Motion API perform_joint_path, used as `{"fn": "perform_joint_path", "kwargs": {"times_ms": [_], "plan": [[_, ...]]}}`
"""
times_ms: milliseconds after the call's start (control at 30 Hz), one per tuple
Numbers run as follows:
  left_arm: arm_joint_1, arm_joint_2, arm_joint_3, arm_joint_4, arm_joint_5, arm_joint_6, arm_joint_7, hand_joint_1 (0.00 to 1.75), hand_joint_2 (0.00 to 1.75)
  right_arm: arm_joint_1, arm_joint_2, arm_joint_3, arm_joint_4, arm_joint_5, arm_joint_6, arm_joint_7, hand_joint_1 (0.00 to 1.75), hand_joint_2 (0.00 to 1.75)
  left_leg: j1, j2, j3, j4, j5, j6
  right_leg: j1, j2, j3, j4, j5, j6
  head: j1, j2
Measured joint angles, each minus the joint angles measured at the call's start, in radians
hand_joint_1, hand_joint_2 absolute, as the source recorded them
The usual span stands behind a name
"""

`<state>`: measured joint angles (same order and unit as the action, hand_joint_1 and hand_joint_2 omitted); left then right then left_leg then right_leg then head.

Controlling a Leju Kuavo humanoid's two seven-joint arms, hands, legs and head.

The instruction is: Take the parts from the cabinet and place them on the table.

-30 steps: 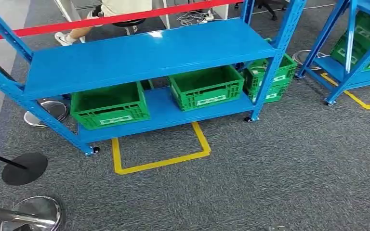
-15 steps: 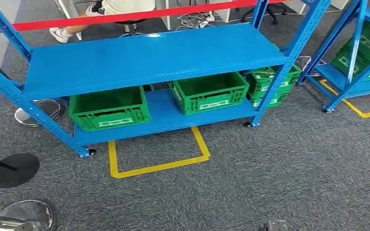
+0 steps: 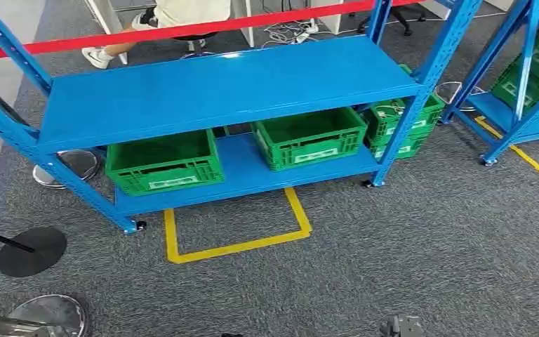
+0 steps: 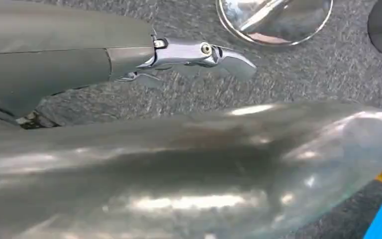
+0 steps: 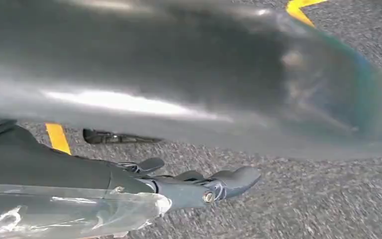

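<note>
Head view: blue steel shelving rack stands on grey carpet, its upper shelf bare; two green plastic crates sit side by side on its lower shelf, contents not discernible, with a yellow floor marking just in front. Left robot hand hangs over the carpet near a chrome stanchion base, fingers extended, holding nothing. Right robot hand likewise hangs over carpet, fingers extended and empty.

Two crates side by side on the cabinet's lower shelf — floor marking just in front
</note>
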<state>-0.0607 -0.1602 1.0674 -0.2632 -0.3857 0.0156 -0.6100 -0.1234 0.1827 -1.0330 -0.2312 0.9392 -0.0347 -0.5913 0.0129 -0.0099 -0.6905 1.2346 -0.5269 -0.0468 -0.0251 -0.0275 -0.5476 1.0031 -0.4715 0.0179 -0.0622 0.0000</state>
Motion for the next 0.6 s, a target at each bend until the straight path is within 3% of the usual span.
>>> {"fn": "perform_joint_path", "kwargs": {"times_ms": [33,67,100,133,167,233,267,300,333,400,433,467,500,567,600], "plan": [[0.000,0.002,0.000,0.000,-0.002,0.000,0.000,0.00,0.00,0.000,0.006,-0.001,0.000,0.000,-0.010,0.000,0.00,0.00,0.006,0.007,0.039,-0.081,0.048,-0.007,-0.006,-0.004,0.004,0.000,-0.003,0.006,0.000,0.000],[-0.001,0.003,0.000,0.000,-0.003,0.000,0.000,0.00,0.00,-0.001,0.011,-0.001,0.000,0.000,-0.015,0.000,0.00,0.00,0.012,0.028,0.088,-0.173,0.091,-0.016,-0.010,-0.008,0.009,0.001,-0.006,0.015,0.000,0.000],[-0.003,0.000,0.000,0.001,-0.004,0.000,0.000,0.00,0.00,-0.002,0.012,-0.001,-0.001,0.000,-0.019,0.000,0.00,0.00,0.017,0.071,0.114,-0.228,0.100,-0.028,-0.001,-0.010,0.012,0.004,-0.011,0.026,-0.003,0.000],[-0.011,0.000,0.000,0.003,-0.006,0.000,0.003,0.00,0.00,0.000,0.015,-0.002,-0.002,0.000,-0.024,0.001,0.00,0.00,0.009,0.060,0.119,-0.246,0.086,-0.010,0.001,-0.014,0.010,0.010,-0.016,0.035,-0.023,0.000],[-0.012,-0.001,0.000,0.003,-0.012,0.004,0.007,0.00,0.00,0.000,0.016,-0.002,-0.002,0.001,-0.025,0.002,0.00,0.00,0.010,0.056,0.112,-0.240,0.087,0.002,0.005,-0.024,0.013,0.004,-0.015,0.040,-0.009,0.000],[-0.007,0.000,0.000,0.003,-0.015,0.015,0.011,0.00,0.00,0.001,0.017,-0.002,-0.002,0.006,-0.023,0.004,0.00,0.00,0.007,0.039,0.109,-0.239,0.086,0.018,0.000,-0.040,0.024,-0.006,-0.014,0.049,-0.006,0.000],[-0.006,0.001,0.000,0.003,-0.017,0.020,0.013,0.00,0.00,0.000,0.017,-0.002,-0.002,0.009,-0.016,0.006,0.00,0.00,0.010,0.031,0.111,-0.243,0.090,0.029,-0.005,-0.032,0.017,-0.003,-0.022,0.058,-0.005,0.000],[-0.005,0.000,0.001,0.003,-0.021,0.024,0.015,0.00,0.00,0.000,0.015,-0.002,-0.002,0.010,-0.009,0.007,0.00,0.00,0.008,0.026,0.113,-0.242,0.089,0.037,-0.005,-0.007,0.008,0.030,-0.048,0.057,-0.002,0.000],[-0.007,0.000,0.001,0.003,-0.023,0.027,0.016,0.00,0.00,0.001,0.014,-0.002,-0.002,0.010,-0.003,0.007,0.00,0.00,0.006,0.018,0.112,-0.242,0.090,0.044,-0.002,0.009,-0.024,0.101,-0.088,0.054,0.001,0.000],[-0.007,-0.002,0.002,0.004,-0.027,0.035,0.022,0.00,0.00,0.004,0.009,-0.002,-0.002,0.012,0.003,0.013,0.00,0.00,-0.002,0.000,0.111,-0.242,0.090,0.052,0.006,0.020,-0.110,0.275,-0.157,0.048,0.007,0.000],[-0.006,-0.003,0.002,0.004,-0.031,0.041,0.028,0.00,0.00,0.006,0.008,-0.003,-0.002,0.012,0.004,0.014,0.00,0.00,-0.005,-0.009,0.111,-0.242,0.090,0.054,0.008,0.022,-0.140,0.326,-0.167,0.043,0.008,0.000],[-0.005,-0.003,0.003,0.004,-0.034,0.045,0.032,0.00,0.00,0.008,0.007,-0.003,-0.002,0.013,0.004,0.014,0.00,0.00,-0.009,-0.017,0.113,-0.242,0.089,0.056,0.013,0.023,-0.147,0.328,-0.152,0.037,0.007,0.000],[-0.005,-0.004,0.005,0.004,-0.038,0.048,0.034,0.00,0.00,0.009,0.006,-0.003,-0.002,0.012,0.003,0.014,0.00,0.00,-0.012,-0.027,0.114,-0.241,0.089,0.057,0.017,0.025,-0.132,0.283,-0.115,0.029,0.008,0.000],[-0.005,-0.007,0.005,0.004,-0.045,0.051,0.034,0.00,0.00,0.009,0.005,-0.005,-0.002,0.010,0.003,0.012,0.00,0.00,-0.014,-0.045,0.120,-0.241,0.088,0.056,0.024,0.042,-0.055,0.110,-0.019,0.012,0.008,0.000],[-0.005,-0.009,0.005,0.004,-0.046,0.051,0.034,0.00,0.00,0.010,0.004,-0.005,-0.002,0.009,0.003,0.012,0.00,0.00,-0.015,-0.050,0.121,-0.241,0.088,0.055,0.025,0.072,-0.025,0.040,-0.003,0.006,0.009,0.000]]}}
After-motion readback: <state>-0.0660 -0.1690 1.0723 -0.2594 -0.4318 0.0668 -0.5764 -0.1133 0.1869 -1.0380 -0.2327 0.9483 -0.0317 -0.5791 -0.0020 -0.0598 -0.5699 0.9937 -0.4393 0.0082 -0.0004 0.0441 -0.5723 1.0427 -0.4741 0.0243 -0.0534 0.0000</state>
